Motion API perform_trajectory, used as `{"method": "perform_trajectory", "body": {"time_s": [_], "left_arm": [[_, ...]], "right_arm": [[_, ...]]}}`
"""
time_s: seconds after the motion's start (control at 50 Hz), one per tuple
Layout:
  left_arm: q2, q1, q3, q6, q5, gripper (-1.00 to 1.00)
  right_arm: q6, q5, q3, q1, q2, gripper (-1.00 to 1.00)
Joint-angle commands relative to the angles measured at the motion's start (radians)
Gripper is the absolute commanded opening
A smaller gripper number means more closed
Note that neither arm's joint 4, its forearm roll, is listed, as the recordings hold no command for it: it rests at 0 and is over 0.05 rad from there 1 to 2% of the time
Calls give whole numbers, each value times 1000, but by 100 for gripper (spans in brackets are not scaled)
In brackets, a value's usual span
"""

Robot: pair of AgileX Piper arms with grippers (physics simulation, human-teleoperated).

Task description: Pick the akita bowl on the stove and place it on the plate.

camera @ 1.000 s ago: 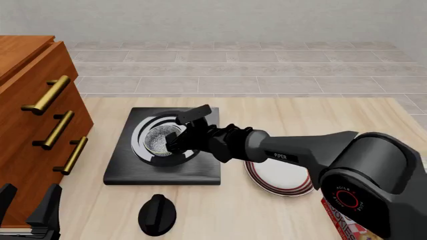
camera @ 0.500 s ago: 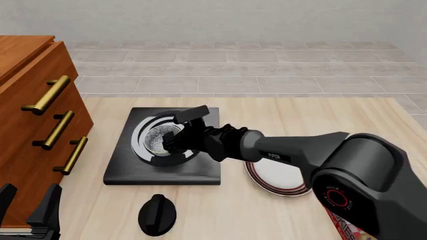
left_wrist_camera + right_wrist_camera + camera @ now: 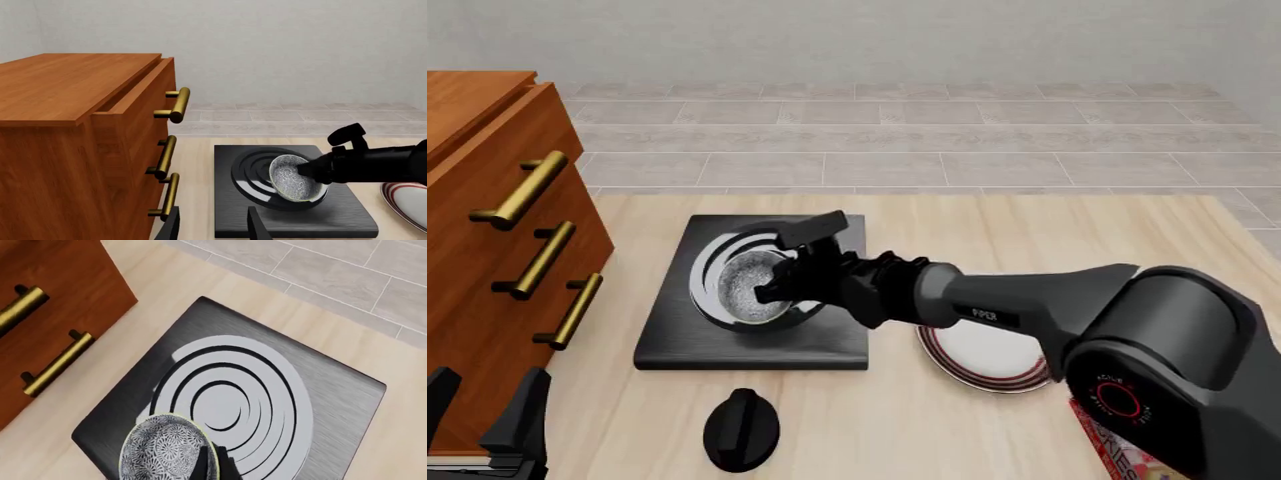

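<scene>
Over the stove (image 3: 751,305), the right gripper (image 3: 785,262) pinches the tilted bowl (image 3: 749,283) by its rim; it may slip swinging toward the plate (image 3: 985,355) at four o'clock.

Bowl (image 3: 167,450) tilted over stove (image 3: 247,390), prob. gripped.

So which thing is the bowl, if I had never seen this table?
Start at the wooden drawer cabinet; beside it on the table lies a flat black stove with silver rings. Over those rings sits the akita bowl, tilted, its rim pinched by the right tool. It is small and deep, speckled grey-white inside, unlike the solid black knob and the wide red-ringed plate.
</scene>
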Motion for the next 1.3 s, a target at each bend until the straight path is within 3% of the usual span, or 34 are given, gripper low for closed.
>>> {"method": "perform_trajectory", "body": {"time_s": [0.02,0.26,0.42,0.7,1.3], "left_arm": [[0,0,0,0,0,100],[0,0,0,0,0,100],[0,0,0,0,0,100],[0,0,0,0,0,100],[0,0,0,0,0,100]], "right_arm": [[-15,-34,69,-2,-73,-100],[-17,-68,140,-13,-167,-100],[10,-85,192,-39,-236,-100],[33,-174,355,-128,-352,-100],[-22,-165,585,-357,-615,-100]]}}
